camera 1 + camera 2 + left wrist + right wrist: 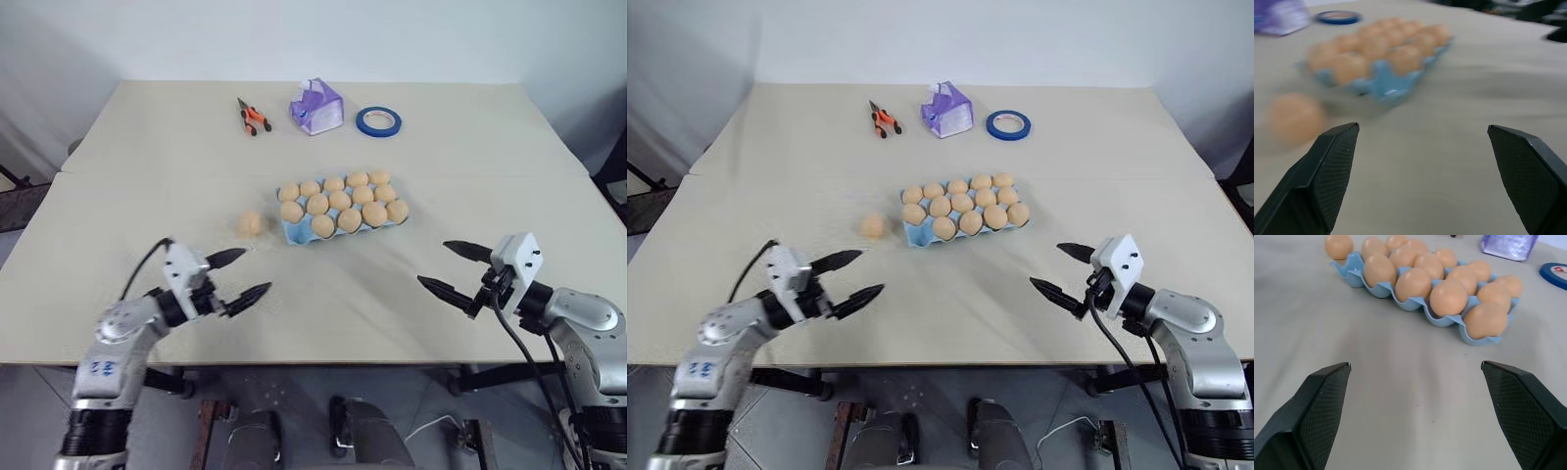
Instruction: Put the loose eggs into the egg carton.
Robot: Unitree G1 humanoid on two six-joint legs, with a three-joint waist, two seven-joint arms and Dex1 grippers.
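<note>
One smooth tan-orange loose egg (pixel 249 223) lies on the pale table (pixel 147 147), ahead of the left gripper (pixel 239 274) and just left of the light blue moulded egg carton (pixel 294 232), not touching it. The carton, packed with like eggs, sits between and beyond both grippers. The left gripper's black fingers stand wide apart, holding nothing. The right gripper (pixel 453 266) is likewise spread and empty, the carton ahead to its left.
</note>
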